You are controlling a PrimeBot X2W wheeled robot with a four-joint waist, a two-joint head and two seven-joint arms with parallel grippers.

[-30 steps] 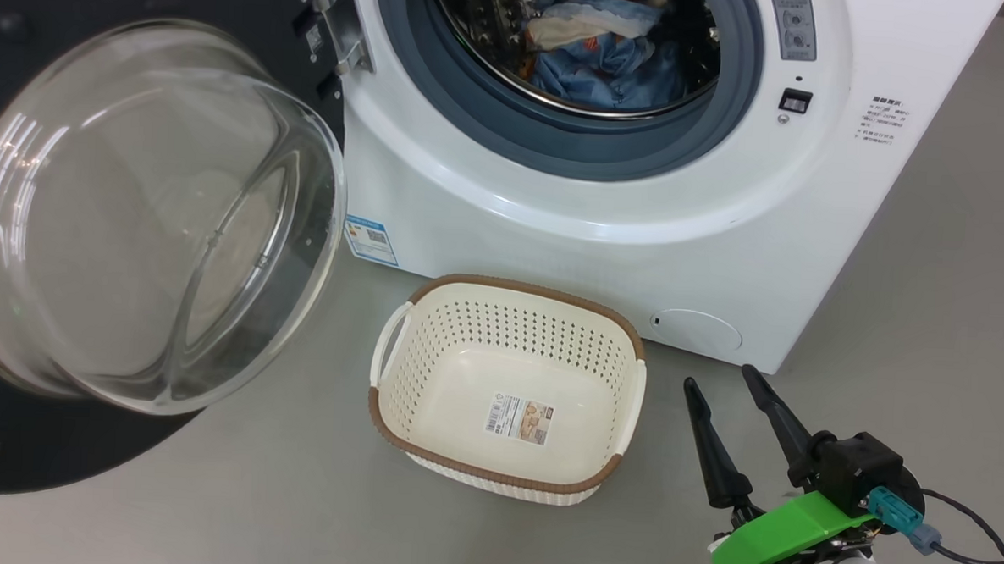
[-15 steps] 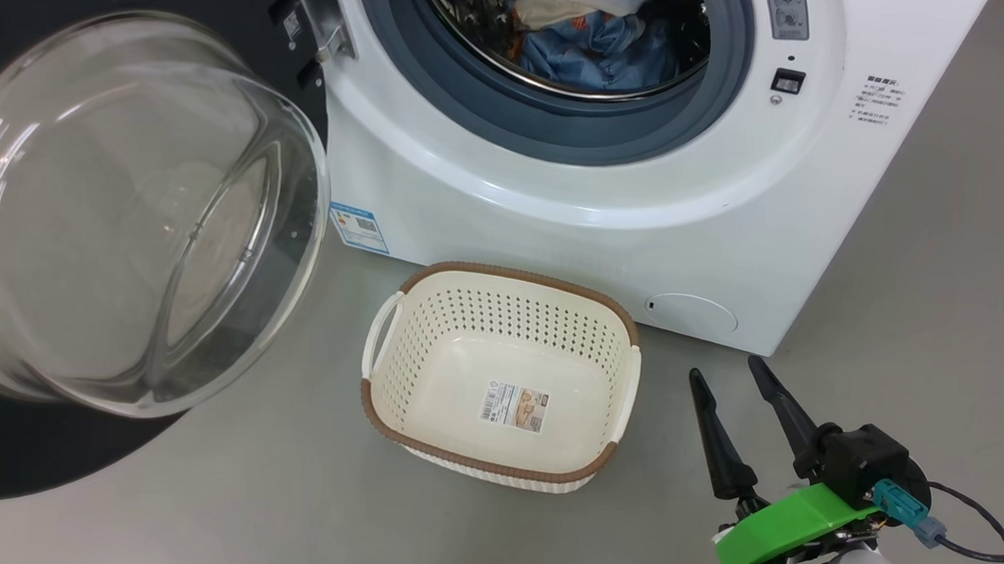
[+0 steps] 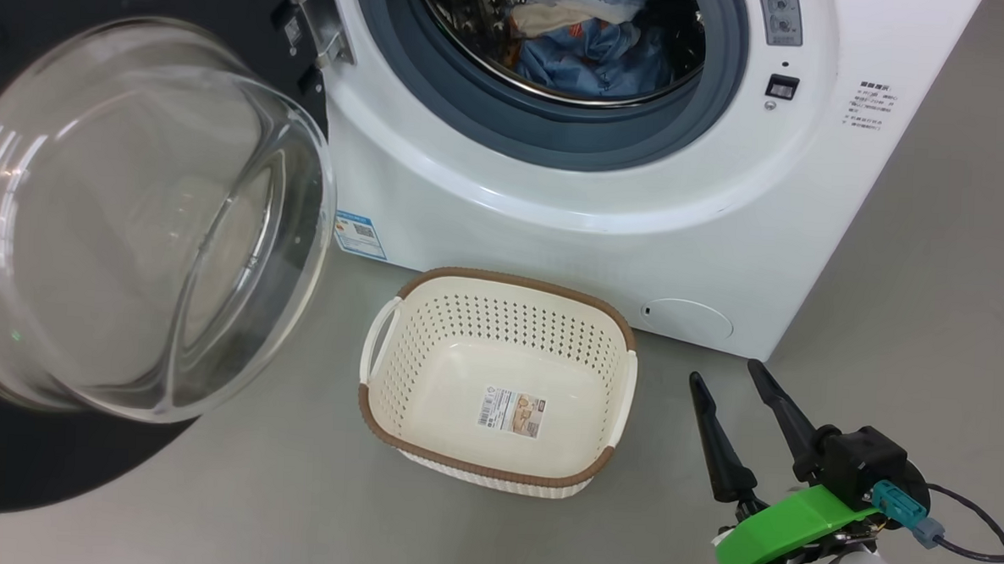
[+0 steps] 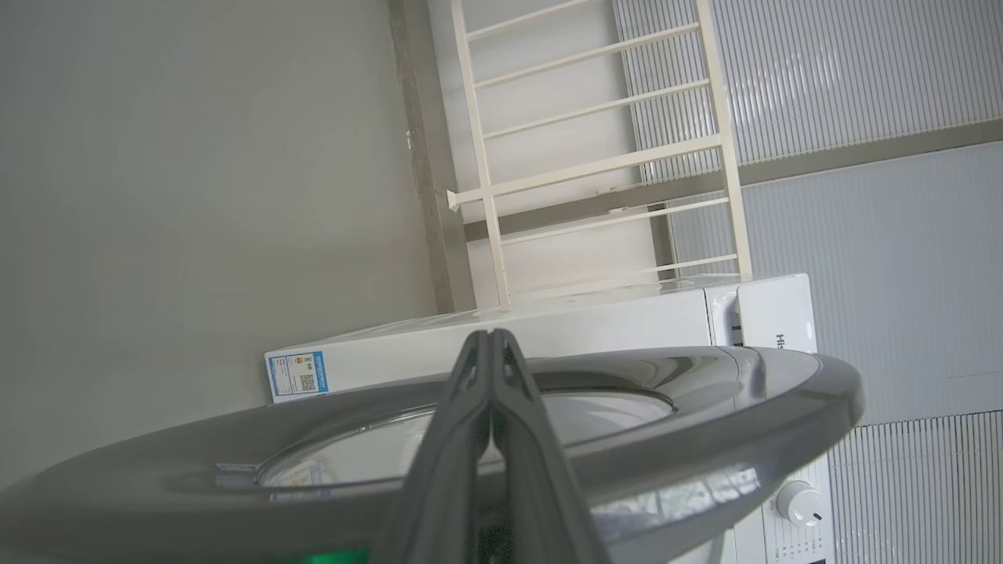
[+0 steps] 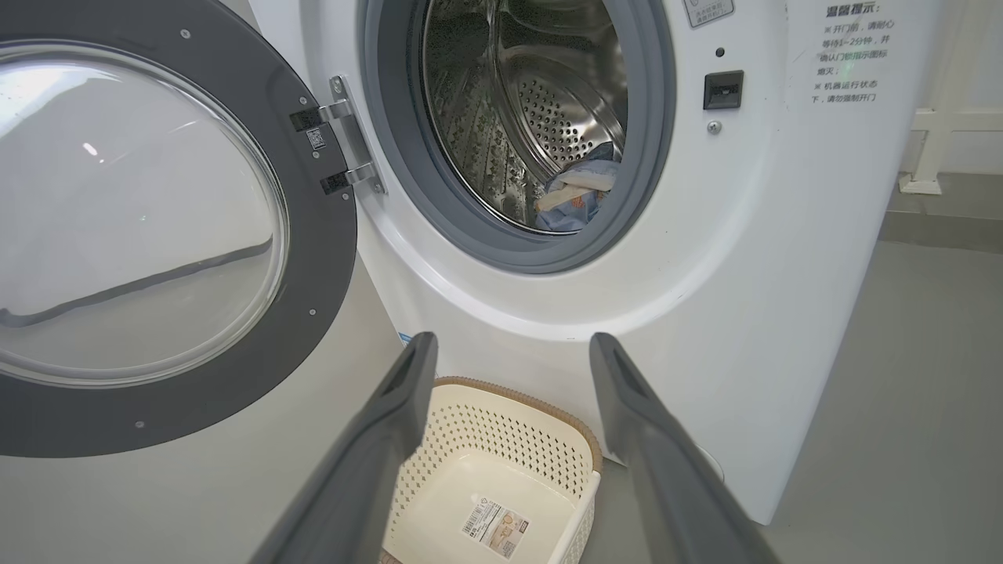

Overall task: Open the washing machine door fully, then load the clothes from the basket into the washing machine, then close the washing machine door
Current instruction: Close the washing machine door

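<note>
The right gripper (image 3: 723, 372) holds its jaws wide apart over the grey floor (image 3: 289, 502). The left gripper (image 4: 491, 338) has its jaws pressed together by the round black-rimmed glass door (image 3: 140, 215), which is swung out left. The cream brown-rimmed basket (image 3: 500, 328) sits before the white washing machine (image 3: 571, 243), long side along its front.

Head camera looks steeply down: washing machine (image 3: 556, 200) at twelve o'clock, washing machine door (image 3: 37, 457) at nine. Right wrist camera, low, faces both, sharing the basket (image 5: 501, 439) at six. Left wrist camera, rolled sideways, sits close against the door's rim
</note>
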